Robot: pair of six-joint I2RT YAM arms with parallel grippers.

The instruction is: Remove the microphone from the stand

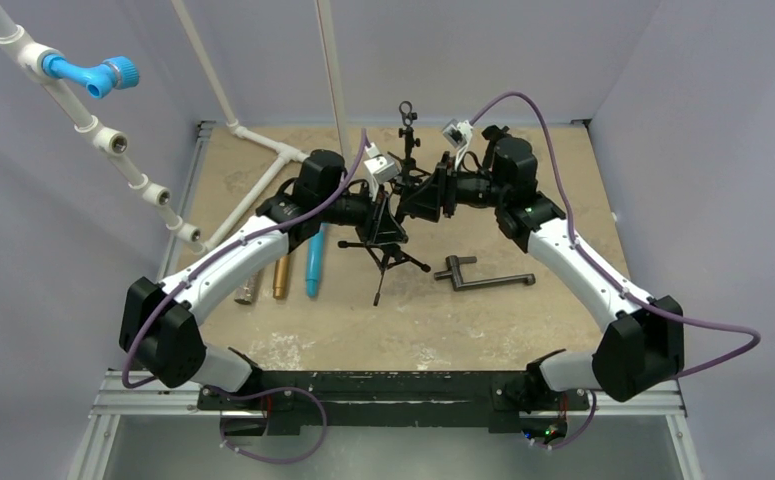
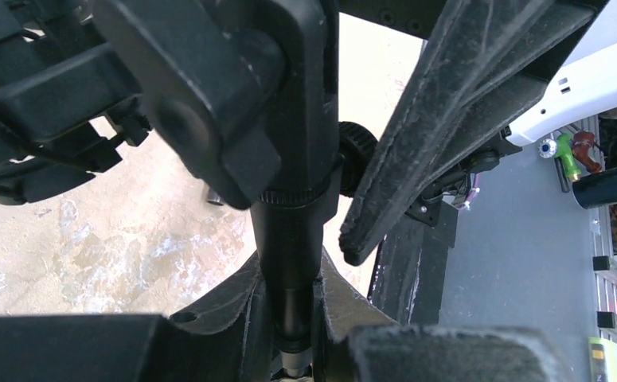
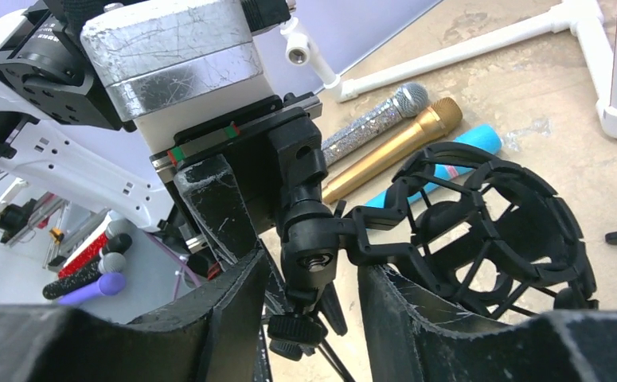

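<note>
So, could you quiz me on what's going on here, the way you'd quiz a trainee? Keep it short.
1. True or false: the left gripper is clamped on the pole of the stand.
2. How many microphones lie flat on the table? A one, B three, C five.
3. What colour is the one lying nearest the stand's legs?

Key:
1. True.
2. B. Three lie side by side, left of the stand.
3. Blue. The blue microphone lies closest, with the gold one and then the silver one further left.
</note>
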